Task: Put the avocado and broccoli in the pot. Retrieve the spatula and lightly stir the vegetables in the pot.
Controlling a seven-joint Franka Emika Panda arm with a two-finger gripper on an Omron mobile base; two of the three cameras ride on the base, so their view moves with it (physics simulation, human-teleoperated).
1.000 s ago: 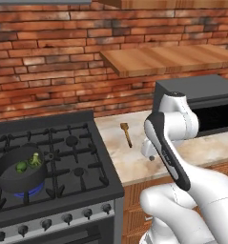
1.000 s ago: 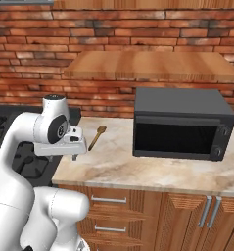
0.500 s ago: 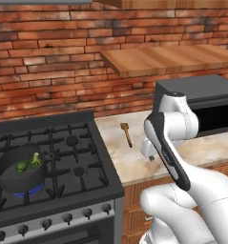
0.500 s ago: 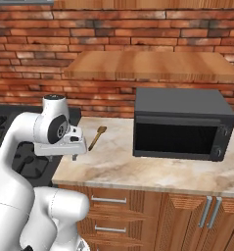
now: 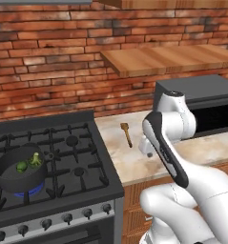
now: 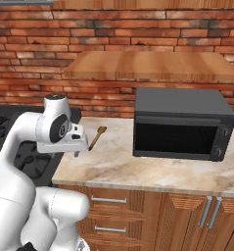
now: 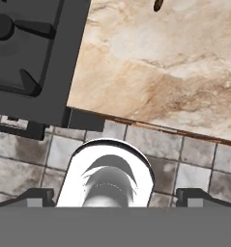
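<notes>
I can read no brand, label or writing anywhere, neither on the microwave [image 6: 183, 123] nor on the stove [image 5: 63, 162]. Against the pictures from a second ago only the arm has shifted, slightly: every item lies where it lay.

The pot [image 5: 21, 169] is short, round and dark grey; I see it on the front left burner, over a blue flame. Inside it sit the avocado [image 5: 21, 167], a small round dark green ball, and just beside it the broccoli [image 5: 35, 159], paler, lumpy, yellow-green.

The spatula [image 5: 126, 134] is small, brown and wooden, with its flat head toward the brick wall and its thin handle toward me. It lies flat on the marble counter [image 5: 134, 162] between the stove and the microwave, touched by nothing.

My gripper [image 7: 114, 198] hangs above the front edge of the counter near the stove's corner, jaws spread as wide as they go, with nothing between the fingertips [image 7: 37, 197].
</notes>
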